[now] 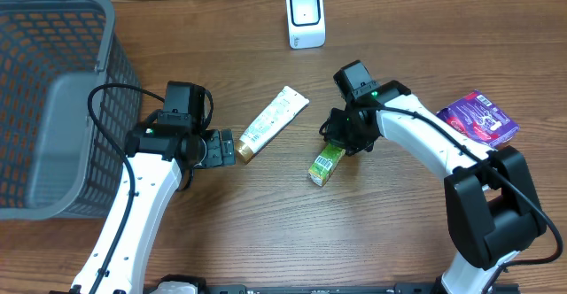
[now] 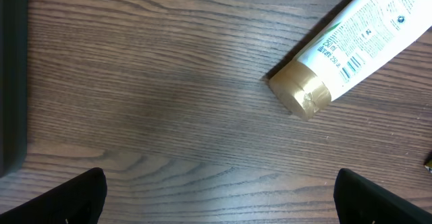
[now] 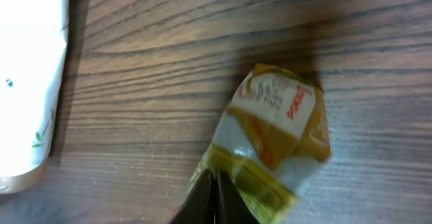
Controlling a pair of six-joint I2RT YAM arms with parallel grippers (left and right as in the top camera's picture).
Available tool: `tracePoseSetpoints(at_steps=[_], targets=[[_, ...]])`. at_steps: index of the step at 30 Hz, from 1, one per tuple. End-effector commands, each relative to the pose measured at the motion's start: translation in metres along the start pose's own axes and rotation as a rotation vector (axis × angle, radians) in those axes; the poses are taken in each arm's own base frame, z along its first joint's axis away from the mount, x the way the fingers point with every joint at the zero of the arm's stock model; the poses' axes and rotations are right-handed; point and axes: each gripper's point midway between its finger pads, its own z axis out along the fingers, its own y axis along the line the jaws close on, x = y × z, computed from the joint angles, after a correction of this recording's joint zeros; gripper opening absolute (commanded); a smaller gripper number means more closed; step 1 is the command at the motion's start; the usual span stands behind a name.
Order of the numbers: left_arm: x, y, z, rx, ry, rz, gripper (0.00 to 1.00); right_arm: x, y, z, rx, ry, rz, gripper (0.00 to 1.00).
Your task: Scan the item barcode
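Right wrist view shows the right tool shut empty just above a yellow-green packet. The packet lies crumpled on the wooden worktop, its printed face up, near a white tube. The left tool hangs spread wide over the wood near the tube's gold cap, grasping nothing.
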Motion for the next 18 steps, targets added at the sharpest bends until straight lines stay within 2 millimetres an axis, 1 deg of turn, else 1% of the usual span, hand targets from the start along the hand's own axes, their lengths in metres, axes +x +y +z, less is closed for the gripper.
tracePoseSetpoints(at_steps=[1,2,4,7,8,9,11,12,14,15,16,18], targets=[[0.0,0.0,0.002,-0.008,0.001,-0.007,0.99,0.009,-0.018,0.009,0.054,-0.008,0.03,0.04],[0.0,0.0,0.002,-0.008,0.001,-0.007,1.0,0.009,-0.023,0.012,0.068,-0.011,0.032,0.04],[0.0,0.0,0.002,-0.008,0.001,-0.007,1.0,0.011,-0.026,0.015,0.071,-0.011,0.037,0.04],[0.0,0.0,0.002,-0.008,0.001,-0.007,1.0,0.004,-0.022,0.01,0.058,-0.025,0.013,0.04],[0.0,0.0,0.002,-0.008,0.001,-0.007,1.0,0.001,-0.018,0.006,0.051,-0.036,-0.01,0.1],[0.0,0.0,0.002,-0.008,0.001,-0.007,1.0,-0.005,-0.013,0.001,0.044,-0.056,-0.041,0.14],[0.0,0.0,0.002,-0.008,0.001,-0.007,1.0,-0.022,0.001,-0.02,0.033,-0.119,-0.096,0.19],[0.0,0.0,0.002,-0.008,0.001,-0.007,1.0,-0.034,0.015,-0.043,0.009,-0.163,-0.146,0.24],[0.0,0.0,0.002,-0.008,0.001,-0.007,0.99,-0.042,0.026,-0.069,0.006,-0.202,-0.166,0.31],[0.0,0.0,0.002,-0.008,0.001,-0.007,1.0,-0.044,0.029,-0.084,0.016,-0.214,-0.179,0.35],[0.0,0.0,0.002,-0.008,0.001,-0.007,0.99,-0.042,0.03,-0.095,0.028,-0.212,-0.182,0.36],[0.0,0.0,0.002,-0.008,0.001,-0.007,1.0,-0.033,0.024,-0.106,0.062,-0.178,-0.173,0.37]])
